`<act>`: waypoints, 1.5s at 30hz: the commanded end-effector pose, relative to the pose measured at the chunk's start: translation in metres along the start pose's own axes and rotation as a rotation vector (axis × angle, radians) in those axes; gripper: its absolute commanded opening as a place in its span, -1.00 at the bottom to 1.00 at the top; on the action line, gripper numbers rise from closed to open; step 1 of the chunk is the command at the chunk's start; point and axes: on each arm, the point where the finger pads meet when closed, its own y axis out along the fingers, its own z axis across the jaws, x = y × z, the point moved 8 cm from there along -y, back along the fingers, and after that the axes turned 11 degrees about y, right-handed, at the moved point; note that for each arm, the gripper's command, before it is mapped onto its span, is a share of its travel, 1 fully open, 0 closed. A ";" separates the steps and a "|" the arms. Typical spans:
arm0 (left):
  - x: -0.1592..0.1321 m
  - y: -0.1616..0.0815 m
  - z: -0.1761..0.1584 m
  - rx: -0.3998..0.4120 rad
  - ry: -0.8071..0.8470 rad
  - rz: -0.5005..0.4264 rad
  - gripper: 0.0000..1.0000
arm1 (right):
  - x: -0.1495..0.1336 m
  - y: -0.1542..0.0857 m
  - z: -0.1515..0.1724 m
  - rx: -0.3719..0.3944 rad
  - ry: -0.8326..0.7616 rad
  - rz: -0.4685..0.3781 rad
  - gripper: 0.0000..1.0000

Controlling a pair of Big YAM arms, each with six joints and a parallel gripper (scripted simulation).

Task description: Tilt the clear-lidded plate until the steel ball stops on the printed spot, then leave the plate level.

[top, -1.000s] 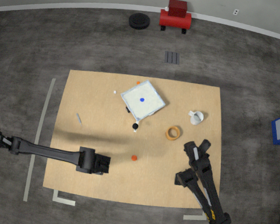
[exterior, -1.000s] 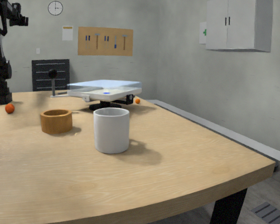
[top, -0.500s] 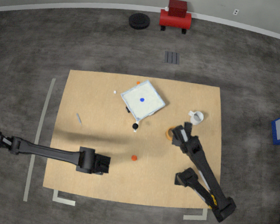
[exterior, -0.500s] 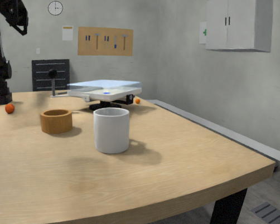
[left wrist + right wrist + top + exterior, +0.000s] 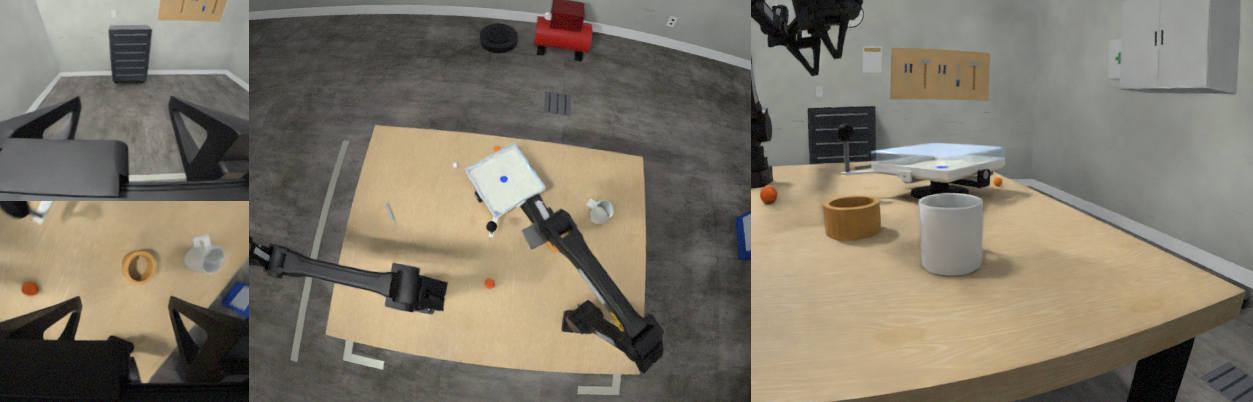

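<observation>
The clear-lidded plate (image 5: 484,177) (image 5: 973,171) stands on its dark base at the back of the table. It looks close to level; a slight tilt cannot be ruled out. Its printed blue spot (image 5: 504,179) (image 5: 942,167) shows through the lid. I cannot make out the steel ball. A black knob (image 5: 491,226) (image 5: 845,132) (image 5: 15,207) stands on the plate's handle arm. My right gripper (image 5: 826,65) (image 5: 124,301) is open and empty, high above the table; the arm hides it in the top view. My left gripper (image 5: 124,100) is open and empty, beyond the table's left edge.
An orange ring (image 5: 852,223) (image 5: 126,268) and a white mug (image 5: 601,214) (image 5: 951,237) (image 5: 195,259) stand on the right side. A red ball (image 5: 489,283) (image 5: 768,195) (image 5: 30,288) lies between the arms. An orange ball (image 5: 497,148) (image 5: 998,181) lies behind the plate, a pen (image 5: 390,212) at left.
</observation>
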 end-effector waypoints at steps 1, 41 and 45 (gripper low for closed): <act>0.015 -0.008 0.010 0.028 -0.010 -0.047 1.00 | 0.024 -0.016 0.014 0.038 -0.174 -0.015 1.00; 0.015 -0.008 0.010 0.028 -0.010 -0.047 1.00 | 0.102 0.063 0.151 0.265 -0.882 0.113 0.15; 0.015 -0.008 0.010 0.028 -0.010 -0.047 1.00 | 0.102 0.063 0.151 0.265 -0.882 0.113 0.15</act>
